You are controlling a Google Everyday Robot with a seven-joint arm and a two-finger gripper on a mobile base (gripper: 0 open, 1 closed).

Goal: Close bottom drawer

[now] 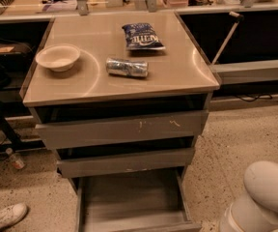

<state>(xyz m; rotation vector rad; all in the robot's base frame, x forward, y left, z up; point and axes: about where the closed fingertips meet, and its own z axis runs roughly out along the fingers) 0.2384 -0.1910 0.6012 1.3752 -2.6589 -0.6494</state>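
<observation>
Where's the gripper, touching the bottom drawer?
Cannot tell: the camera view shows only the white arm beside the open bottom drawer; the gripper is out of view.
</observation>
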